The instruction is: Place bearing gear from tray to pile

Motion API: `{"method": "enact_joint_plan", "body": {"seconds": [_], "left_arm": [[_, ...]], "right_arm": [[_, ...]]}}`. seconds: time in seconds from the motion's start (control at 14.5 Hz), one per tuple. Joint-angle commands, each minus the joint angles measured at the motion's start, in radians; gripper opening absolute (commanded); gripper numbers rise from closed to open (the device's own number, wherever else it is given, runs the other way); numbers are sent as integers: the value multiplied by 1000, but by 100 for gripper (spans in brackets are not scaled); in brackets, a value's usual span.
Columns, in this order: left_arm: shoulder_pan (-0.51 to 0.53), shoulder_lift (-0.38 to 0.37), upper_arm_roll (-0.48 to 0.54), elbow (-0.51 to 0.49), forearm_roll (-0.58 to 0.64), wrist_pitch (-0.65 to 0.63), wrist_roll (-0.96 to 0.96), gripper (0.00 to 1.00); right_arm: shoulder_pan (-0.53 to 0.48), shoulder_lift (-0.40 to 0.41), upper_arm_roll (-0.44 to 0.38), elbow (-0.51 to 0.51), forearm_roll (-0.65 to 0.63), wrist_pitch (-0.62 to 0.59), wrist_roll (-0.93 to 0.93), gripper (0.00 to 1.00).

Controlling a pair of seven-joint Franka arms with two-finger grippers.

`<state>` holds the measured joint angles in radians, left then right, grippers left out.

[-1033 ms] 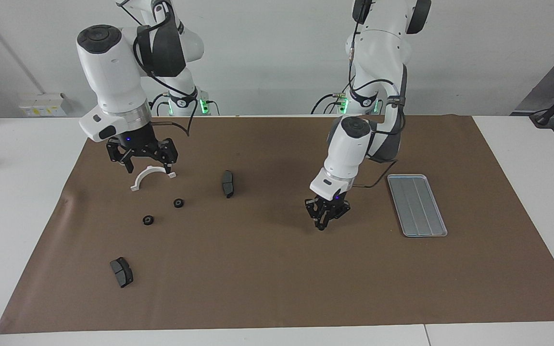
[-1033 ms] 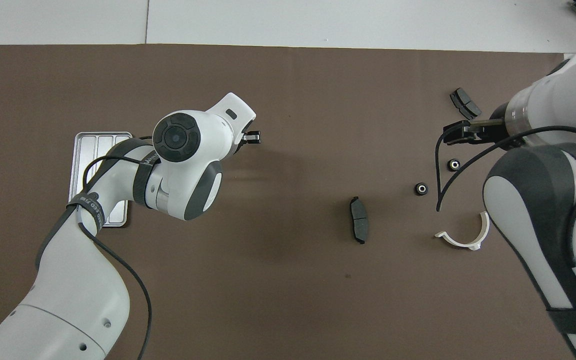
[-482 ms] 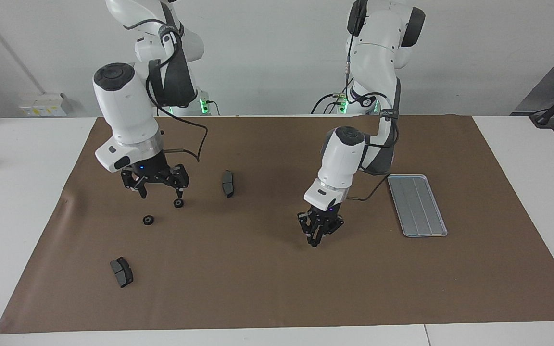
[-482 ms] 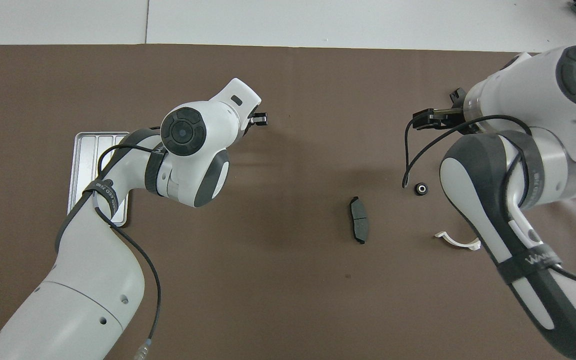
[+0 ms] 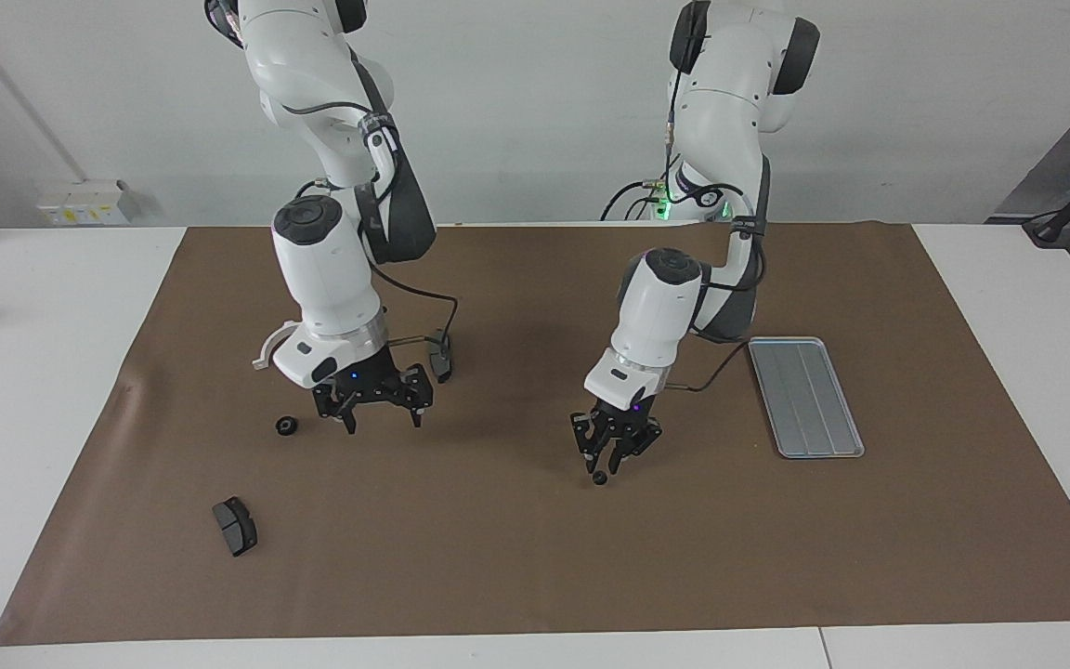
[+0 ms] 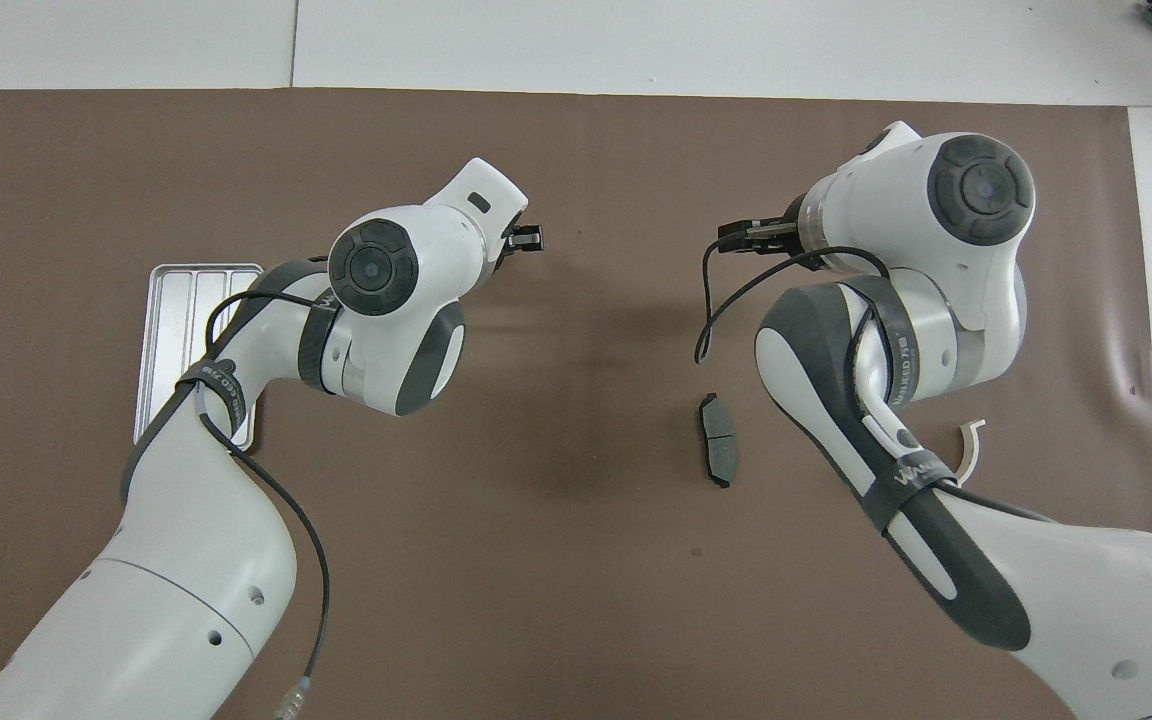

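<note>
Metal tray (image 5: 805, 397) holds nothing; bearing gear (image 5: 599, 478) lies on mat (image 5: 535, 557).

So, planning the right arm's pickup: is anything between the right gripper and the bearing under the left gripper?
Nothing visible: bare mat lies between the right gripper and the bearing. The left gripper hangs right over it.

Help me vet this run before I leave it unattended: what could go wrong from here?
1. The bearing gear lies on the mat under the left gripper, well apart from the white bracket; being round, it may roll if nudged.
2. The open right gripper is also over the mat's middle; the arms could clash.
3. The right arm's cable hangs by a brake pad and might drag it.
</note>
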<state>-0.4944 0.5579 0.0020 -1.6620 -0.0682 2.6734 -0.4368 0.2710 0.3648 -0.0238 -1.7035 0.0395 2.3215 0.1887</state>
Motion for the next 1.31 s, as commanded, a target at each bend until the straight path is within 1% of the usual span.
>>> {"method": "enact_joint_plan", "body": {"seconds": [0.0,0.07,0.14,0.28,0.34,0.41,0.48,0.55,0.62,0.69,0.83,0.96,1.03,1.17,1.24], "left_arm": [[-9,1,12,13,-10,-10,-5,100],[-3,-21,12,-1,-10,-13,-2,100],[3,-62,15,-31,-10,-23,6,100],[39,-166,18,-128,-10,-79,53,100],[62,-221,16,-172,-10,-117,113,100],[88,-277,16,-211,-10,-174,171,100],[109,-321,18,-231,-10,-249,229,100],[138,-357,18,-232,-10,-338,287,100],[175,-390,18,-232,-10,-428,346,100],[210,-418,18,-231,-10,-496,399,100],[269,-464,19,-231,-10,-573,493,100],[331,-504,19,-229,-10,-638,548,100],[359,-527,21,-223,-12,-662,588,100],[402,-564,23,-203,-12,-708,621,100],[418,-566,24,-170,-12,-739,621,100]], "right_arm": [[8,39,11,24,25,45,26,100],[17,58,15,39,28,52,28,100],[25,95,21,91,37,50,49,100],[69,181,27,197,36,52,124,100],[89,225,28,241,34,58,126,100],[105,270,27,283,33,94,126,100],[123,298,28,295,30,146,126,100],[152,321,28,297,31,201,126,100],[183,359,31,321,34,249,129,100],[213,390,32,362,33,257,129,100],[244,402,32,381,23,268,127,100],[296,408,28,387,19,285,124,100],[295,416,30,387,-25,295,111,100],[301,450,30,389,-125,366,106,100],[307,459,30,389,-135,372,104,100]]}}
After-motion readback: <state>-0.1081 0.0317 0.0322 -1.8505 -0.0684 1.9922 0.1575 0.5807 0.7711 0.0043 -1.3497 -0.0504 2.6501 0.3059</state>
